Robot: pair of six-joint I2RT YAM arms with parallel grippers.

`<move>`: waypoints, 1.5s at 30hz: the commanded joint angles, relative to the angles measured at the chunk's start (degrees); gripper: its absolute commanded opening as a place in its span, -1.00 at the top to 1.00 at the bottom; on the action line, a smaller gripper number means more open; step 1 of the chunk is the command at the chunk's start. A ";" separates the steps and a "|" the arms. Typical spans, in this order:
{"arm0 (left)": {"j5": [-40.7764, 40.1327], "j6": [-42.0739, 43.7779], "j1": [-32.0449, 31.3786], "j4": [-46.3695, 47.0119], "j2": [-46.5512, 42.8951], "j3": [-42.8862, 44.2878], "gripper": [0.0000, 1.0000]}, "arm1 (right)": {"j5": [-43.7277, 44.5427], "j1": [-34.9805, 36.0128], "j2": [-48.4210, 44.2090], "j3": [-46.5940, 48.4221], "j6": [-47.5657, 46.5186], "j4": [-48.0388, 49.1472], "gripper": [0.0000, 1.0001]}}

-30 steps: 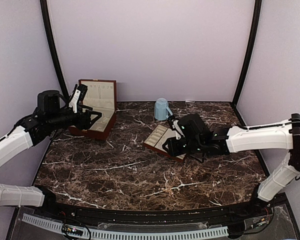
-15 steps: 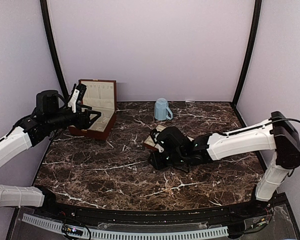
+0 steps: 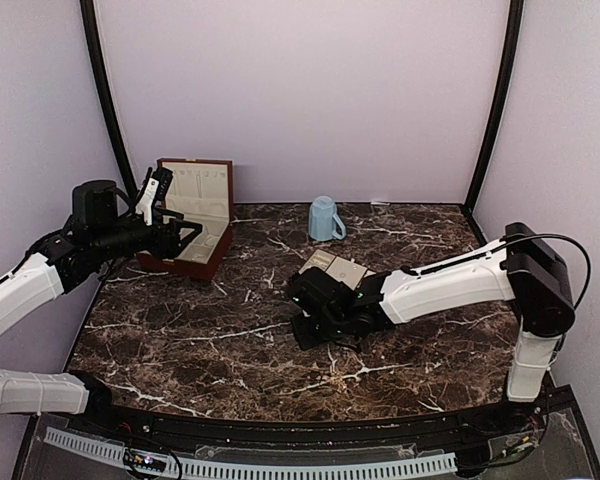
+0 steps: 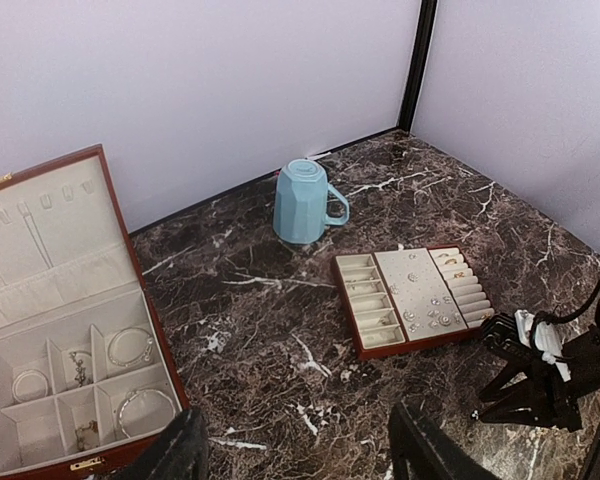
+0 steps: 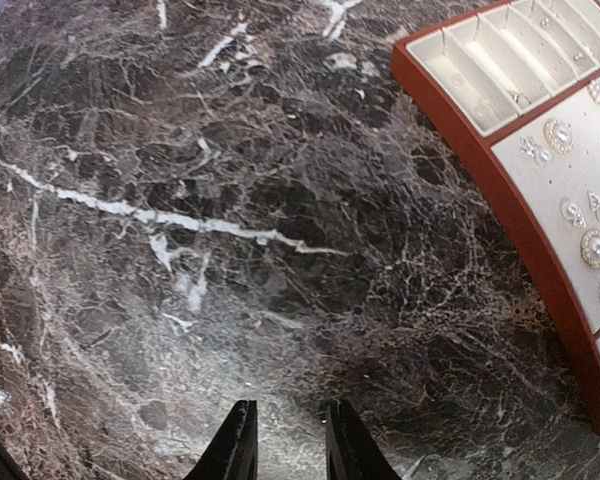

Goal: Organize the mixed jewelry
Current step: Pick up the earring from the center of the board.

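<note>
Mixed jewelry (image 4: 432, 305) lies as small silvery studs on the cream pad of the tray (image 5: 490, 200), which sits near the table's middle with the blue mug (image 4: 302, 200) behind it at 12 o'clock. More pieces, bangles and chains, lie in the compartments of the open wooden box (image 4: 50, 230) at the table's 10 o'clock.

What has changed is my right arm. A second ago the right gripper (image 3: 308, 330) hung over the tray; now it has swung off to 7 o'clock of it and hovers over bare marble (image 5: 180, 150). In its wrist view the tray has slid to the 2 o'clock corner. Its jaws have narrowed on the way and now stand with only a slim gap. I see marble through that gap and no piece in it, though a speck this small could escape me.

My left gripper (image 4: 298, 432) has not budged: it hovers just in front of the box with its jaws spread wide and nothing between them.

I judge that the right arm has left the tray without a visible catch, so no sorting has advanced yet.
</note>
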 commanded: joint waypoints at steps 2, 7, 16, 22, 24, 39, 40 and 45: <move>-0.14 -0.61 0.18 1.00 -1.47 -0.24 -0.29 | 1.98 0.56 2.66 2.45 1.86 -4.25 0.52; -0.28 -0.42 0.18 0.91 -1.55 -0.24 -0.29 | 1.38 0.56 3.47 3.13 2.03 -4.56 0.58; -0.67 -0.29 0.18 0.82 -1.59 -0.24 -0.29 | 1.22 0.57 5.49 4.54 1.46 -6.01 0.75; -0.64 -0.27 0.18 0.76 -1.46 -0.19 -0.29 | 1.60 0.61 5.80 4.88 1.42 -6.83 0.77; -0.71 -0.25 0.21 0.74 -1.42 -0.18 -0.29 | 1.69 0.64 5.79 4.81 1.46 -6.95 0.77; -0.58 -0.30 0.18 0.74 -1.37 -0.15 -0.29 | 1.93 0.73 5.87 4.88 1.61 -7.80 0.85; -0.54 -0.30 0.18 0.74 -1.37 -0.15 -0.29 | 1.95 0.74 5.87 4.88 1.70 -7.84 0.85; -0.46 -0.27 0.18 0.74 -1.46 -0.15 -0.29 | 2.04 0.73 6.05 4.96 1.69 -7.88 0.89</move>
